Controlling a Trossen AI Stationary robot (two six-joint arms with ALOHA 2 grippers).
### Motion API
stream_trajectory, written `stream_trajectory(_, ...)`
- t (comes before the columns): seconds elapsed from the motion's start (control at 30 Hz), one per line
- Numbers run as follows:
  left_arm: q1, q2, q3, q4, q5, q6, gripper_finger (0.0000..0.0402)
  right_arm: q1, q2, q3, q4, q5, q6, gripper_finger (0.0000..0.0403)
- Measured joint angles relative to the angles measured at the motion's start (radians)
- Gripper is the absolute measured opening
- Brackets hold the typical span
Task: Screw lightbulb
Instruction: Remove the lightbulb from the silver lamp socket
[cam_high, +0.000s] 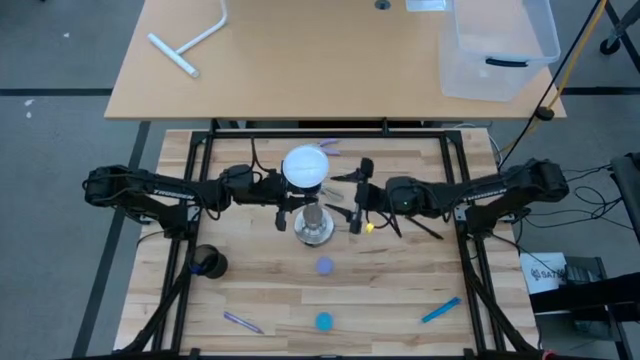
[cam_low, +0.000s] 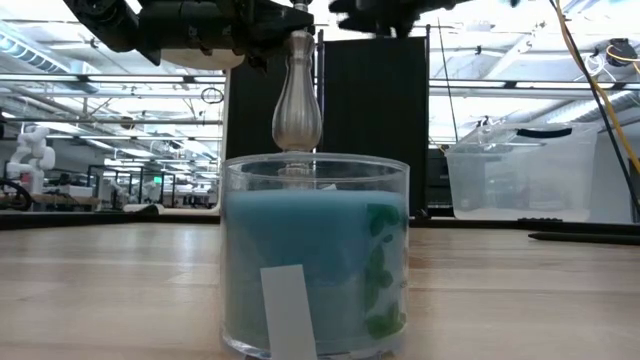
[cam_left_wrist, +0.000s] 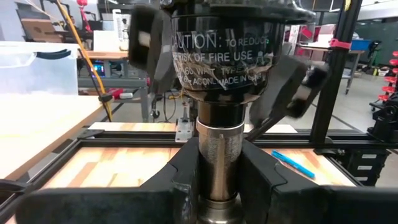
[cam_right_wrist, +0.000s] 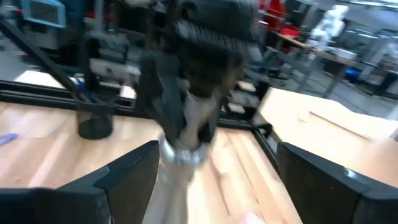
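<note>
The left gripper (cam_left_wrist: 214, 180) clamps the stand (cam_left_wrist: 217, 155) post; the bulb (cam_high: 305, 167) sits atop it. The right gripper (cam_right_wrist: 214, 168), spread wide, should close squarely before twisting.

**Count of things on and beyond the table**

One lightbulb (cam_high: 305, 167). One silvery socket stand (cam_high: 313, 226). One blue candle jar (cam_low: 315, 255). One black cup (cam_high: 209, 262). One bluish-purple round disc (cam_high: 324, 266) (cam_high: 323, 321). One blue marker (cam_high: 441, 310). One clear plastic bin (cam_high: 497, 45). Two grippers (cam_high: 283, 205) (cam_high: 357, 196).
</note>
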Motion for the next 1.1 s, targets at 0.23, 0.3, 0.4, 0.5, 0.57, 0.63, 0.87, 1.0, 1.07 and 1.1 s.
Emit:
stream_trajectory(0.23,0.000,0.000,0.000,0.002,-0.001,0.002,0.0075,0.007,-0.112,-0.217,0.312,0.120,0.085,0.0315)
stream_trajectory(0.3,0.001,0.000,0.000,0.003,-0.003,0.002,0.0075,0.000,-0.126,-0.245,0.389,0.080,0.107,0.0315)
stream_trajectory(0.4,0.001,0.000,0.000,0.003,-0.024,0.000,0.0075,-0.005,-0.123,-0.229,0.446,0.010,0.129,0.0315)
stream_trajectory(0.5,0.001,0.000,0.000,0.004,-0.037,-0.001,0.0075,0.003,-0.099,-0.188,0.455,0.001,0.116,0.0315)
stream_trajectory(0.57,0.001,0.000,0.000,0.007,-0.046,-0.005,0.0075,0.005,-0.075,-0.162,0.462,0.003,0.108,0.0315)
stream_trajectory(0.63,0.001,0.000,-0.001,0.012,-0.072,-0.017,0.0075,0.005,-0.046,-0.130,0.490,0.003,0.107,0.0315)
stream_trajectory(0.87,0.001,0.001,-0.001,0.018,-0.138,-0.037,0.0075,0.004,0.081,-0.005,0.537,0.009,0.041,0.0315)
stream_trajectory(1.0,0.001,0.000,-0.001,0.018,-0.142,-0.037,0.0075,0.004,0.149,0.079,0.534,0.067,-0.004,0.0315)
stream_trajectory(1.07,0.001,0.001,-0.001,0.018,-0.142,-0.037,0.0075,0.004,0.179,0.118,0.518,0.071,-0.018,0.0315)
stream_trajectory(1.1,0.001,0.001,-0.001,0.018,-0.142,-0.037,0.0075,0.004,0.190,0.138,0.505,0.075,-0.023,0.0315)
